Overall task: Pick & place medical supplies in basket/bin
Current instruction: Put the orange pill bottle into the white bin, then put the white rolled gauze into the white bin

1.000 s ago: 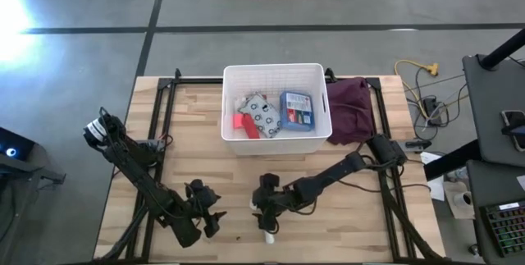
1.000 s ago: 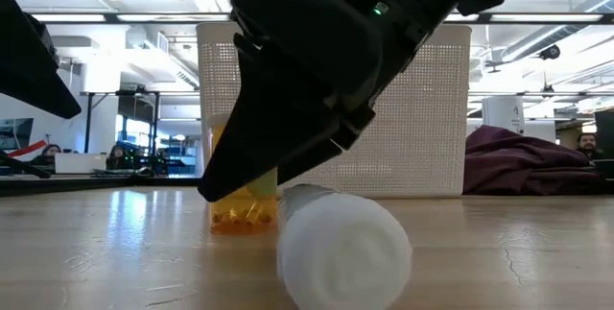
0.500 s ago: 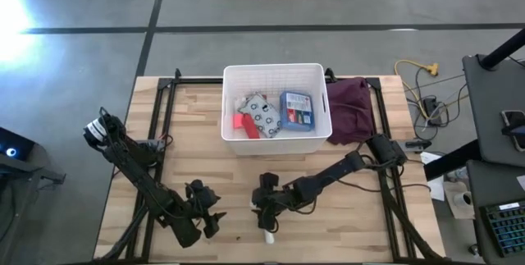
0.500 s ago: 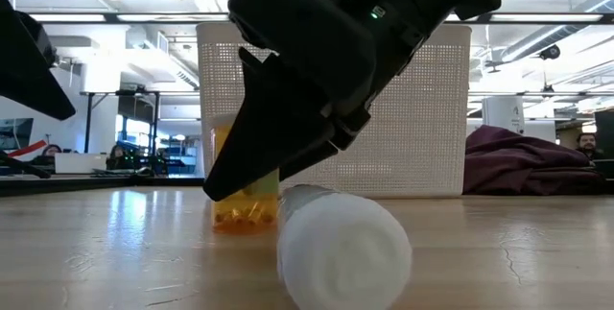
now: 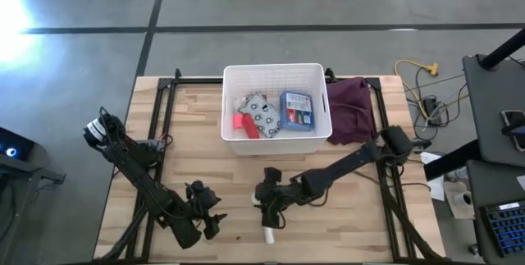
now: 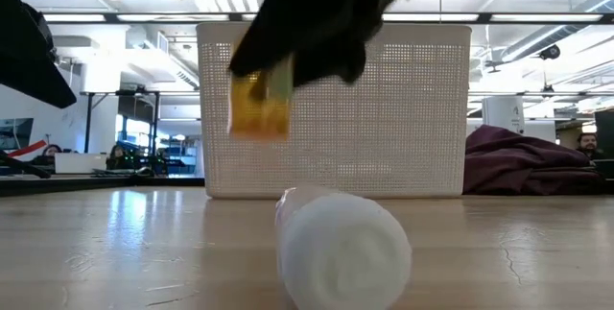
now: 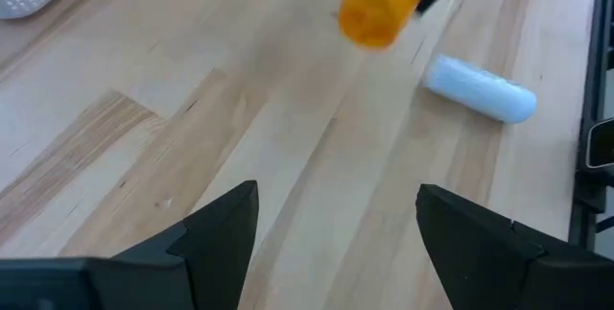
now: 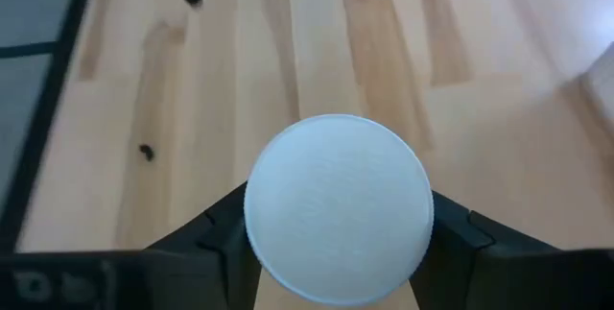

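Orange pill bottle, white-capped, sits clamped in my right hand, lifted clear of the desk near its front edge, short of the white bin. A white bottle lies beneath. My left hand hangs wide, empty, at front left.
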`<state>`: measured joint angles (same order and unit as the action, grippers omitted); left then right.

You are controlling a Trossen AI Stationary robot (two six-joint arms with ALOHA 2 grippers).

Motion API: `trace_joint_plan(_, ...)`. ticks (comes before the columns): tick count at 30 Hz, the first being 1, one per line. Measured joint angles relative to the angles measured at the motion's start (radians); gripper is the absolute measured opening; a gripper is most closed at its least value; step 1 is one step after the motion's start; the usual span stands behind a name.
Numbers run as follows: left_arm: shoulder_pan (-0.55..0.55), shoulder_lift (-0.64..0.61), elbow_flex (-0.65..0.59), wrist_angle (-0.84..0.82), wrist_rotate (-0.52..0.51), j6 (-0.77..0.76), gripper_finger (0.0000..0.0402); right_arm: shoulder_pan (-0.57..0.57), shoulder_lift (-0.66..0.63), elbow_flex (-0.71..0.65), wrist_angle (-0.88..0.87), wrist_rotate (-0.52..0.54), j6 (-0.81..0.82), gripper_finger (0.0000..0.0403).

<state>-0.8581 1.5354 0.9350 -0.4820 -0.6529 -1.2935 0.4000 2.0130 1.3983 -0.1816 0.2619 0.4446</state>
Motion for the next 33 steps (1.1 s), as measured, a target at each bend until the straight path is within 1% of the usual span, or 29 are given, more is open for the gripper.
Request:
trace_joint_plan(5,0.000,-0.006,0.002,-0.002,0.000,0.001,0.0262,-0.009,-0.103,0.000,-0.077,0.002,0.009,0.0188)
trace_joint_plan(7,0.000,-0.017,0.002,-0.006,0.000,0.001,0.0262,-0.014,-0.155,0.002,-0.103,0.023,0.019,0.0189)
trace_joint_plan(13,0.001,-0.035,0.002,-0.017,-0.011,0.001,0.0262,-0.039,-0.323,0.074,-0.237,0.248,0.003,0.0188)
trace_joint_plan(17,0.003,-0.041,0.002,-0.018,-0.050,0.001,0.0262,-0.112,-0.402,0.106,-0.289,0.350,-0.027,0.0188)
trace_joint_plan(19,0.009,-0.046,0.003,-0.019,-0.063,0.001,0.0262,-0.173,-0.431,0.115,-0.305,0.369,-0.061,0.0188)
trace_joint_plan(22,0.019,-0.050,0.013,-0.020,-0.064,0.001,0.0262,-0.286,-0.439,0.122,-0.362,0.361,-0.104,0.0188)
trace_joint_plan(26,0.029,-0.052,0.034,-0.016,-0.064,0.001,0.0262,-0.439,-0.407,0.121,-0.419,0.167,-0.138,0.0198)
trace_joint_plan(28,0.030,-0.052,0.044,-0.018,-0.064,0.001,0.0262,-0.488,-0.384,0.121,-0.440,0.119,-0.162,0.0216)
trace_joint_plan(33,0.030,-0.052,0.067,-0.017,-0.064,0.000,0.0262,-0.551,-0.356,0.119,-0.434,0.102,-0.169,0.0282)
